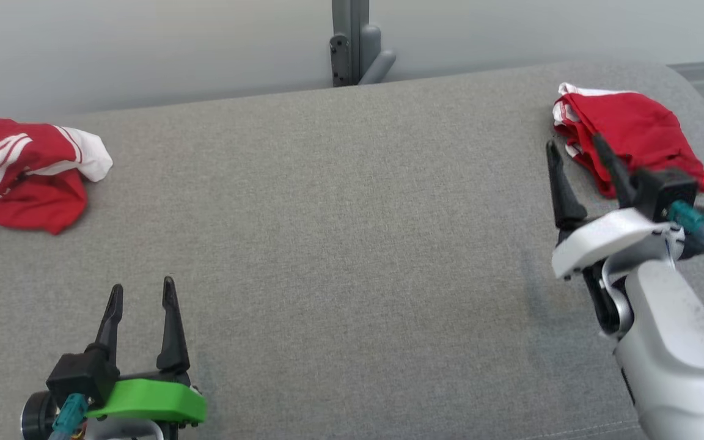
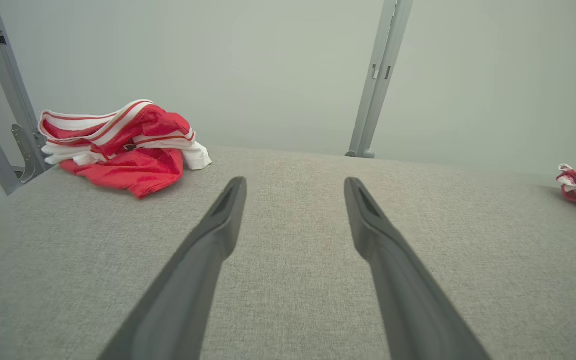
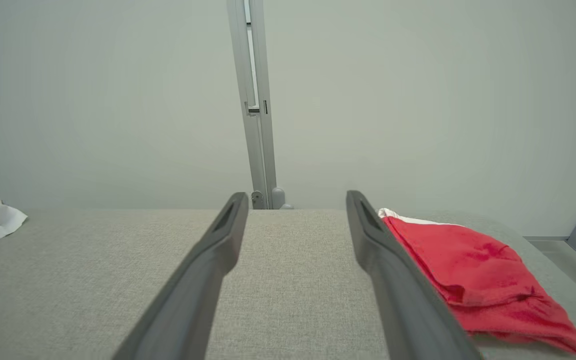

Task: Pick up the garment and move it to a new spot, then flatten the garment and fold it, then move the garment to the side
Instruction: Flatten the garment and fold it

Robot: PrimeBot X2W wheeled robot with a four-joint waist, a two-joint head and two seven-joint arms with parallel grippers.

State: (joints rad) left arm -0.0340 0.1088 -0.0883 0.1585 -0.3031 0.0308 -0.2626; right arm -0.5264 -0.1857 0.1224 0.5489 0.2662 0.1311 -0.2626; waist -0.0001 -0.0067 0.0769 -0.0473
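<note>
A crumpled red and white striped garment (image 1: pixel 22 171) (image 2: pixel 128 145) lies at the table's far left; the left wrist view has it ahead and left of the fingers. A second red garment (image 1: pixel 633 128), folded into a compact stack, rests at the far right. My left gripper (image 1: pixel 143 284) is open and empty near the front left, well short of the crumpled garment. My right gripper (image 1: pixel 573 142) is open and empty, hovering just left of the folded garment (image 3: pixel 478 270), with its right finger crossing the cloth's edge in the right wrist view.
The grey fabric-covered table (image 1: pixel 340 214) stretches wide between the two garments. A grey metal post (image 1: pixel 355 43) stands behind its far edge against a pale wall. Another grey frame leg (image 2: pixel 3 100) stands beyond the table's left corner.
</note>
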